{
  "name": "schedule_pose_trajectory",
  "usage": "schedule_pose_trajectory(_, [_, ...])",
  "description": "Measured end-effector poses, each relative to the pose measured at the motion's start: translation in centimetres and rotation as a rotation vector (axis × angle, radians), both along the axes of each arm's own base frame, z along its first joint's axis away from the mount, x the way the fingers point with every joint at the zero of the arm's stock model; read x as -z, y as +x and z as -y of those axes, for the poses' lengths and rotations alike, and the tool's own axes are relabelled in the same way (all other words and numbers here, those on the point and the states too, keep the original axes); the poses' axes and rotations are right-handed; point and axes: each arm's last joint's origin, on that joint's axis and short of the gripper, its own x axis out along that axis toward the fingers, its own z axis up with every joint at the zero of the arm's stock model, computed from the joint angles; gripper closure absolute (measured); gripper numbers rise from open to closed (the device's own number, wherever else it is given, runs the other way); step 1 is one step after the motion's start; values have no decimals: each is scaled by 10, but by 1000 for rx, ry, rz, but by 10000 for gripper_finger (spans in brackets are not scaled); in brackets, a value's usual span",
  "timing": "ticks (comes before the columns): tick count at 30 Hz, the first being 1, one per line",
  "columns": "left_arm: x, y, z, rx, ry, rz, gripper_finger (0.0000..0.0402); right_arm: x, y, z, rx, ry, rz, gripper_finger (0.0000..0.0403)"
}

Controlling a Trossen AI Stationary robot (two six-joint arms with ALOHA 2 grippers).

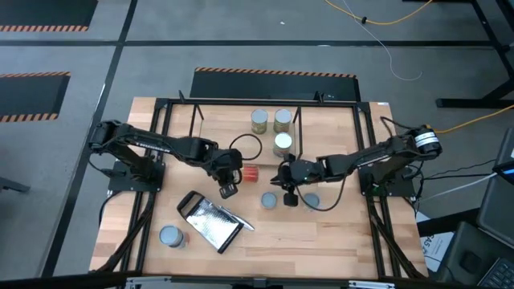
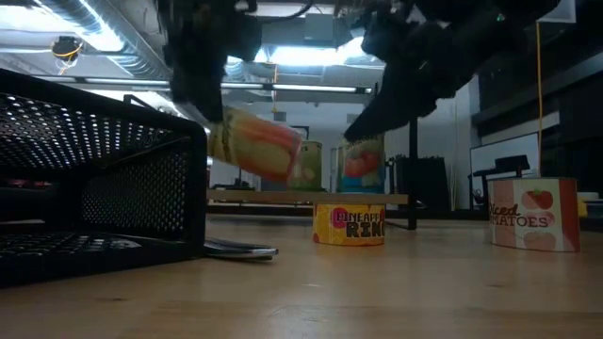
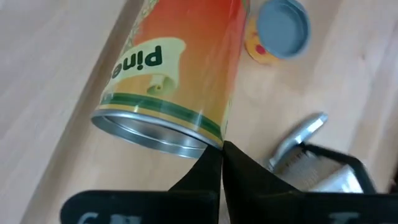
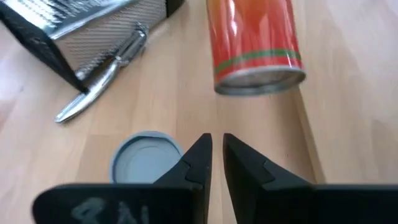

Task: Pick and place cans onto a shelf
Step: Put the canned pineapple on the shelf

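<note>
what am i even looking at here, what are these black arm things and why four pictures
It is a two-armed robot at a wooden table, meant to put cans on a shelf. One picture looks straight down, one looks across the table top, and two come from cameras on the arms' wrists. The left gripper is shut and the right gripper shows a narrow gap; only the right is empty. An orange-red can hangs tilted above the table, gripped by the left one at its rim. Three cans already stand on the shelf. Three blue-topped cans and a metal grater are on the table.
</note>
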Motion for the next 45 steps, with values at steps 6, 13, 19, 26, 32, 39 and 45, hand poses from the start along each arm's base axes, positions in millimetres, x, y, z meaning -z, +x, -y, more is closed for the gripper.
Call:
schedule_pose_trajectory(6, [-37, -8, 3, 48, -111, -108, 401, -17, -8, 1, -33, -34, 40, 357])
schedule_pose_trajectory(13, [-66, -20, 5, -15, -245, -226, 401, -28, -21, 3, -43, -48, 7, 357])
schedule_pose_trajectory(19, [-60, -31, 7, -110, -348, -423, 401, -38, -30, 5, -42, -49, 7, 357])
schedule_pose_trajectory(26, [-44, -24, -2, -172, -398, -566, 401, -42, -31, 5, -54, -66, 25, 357])
schedule_pose_trajectory(32, [-16, -9, -16, -157, -404, -701, 401, -41, -31, 5, -54, -67, 18, 357])
schedule_pose_trajectory(39, [10, 2, -30, -165, -415, -818, 401, -41, -31, 5, -54, -68, 20, 357])
schedule_pose_trajectory(45, [16, 4, -35, -189, -412, -852, 401, -41, -31, 5, -55, -69, 26, 357])
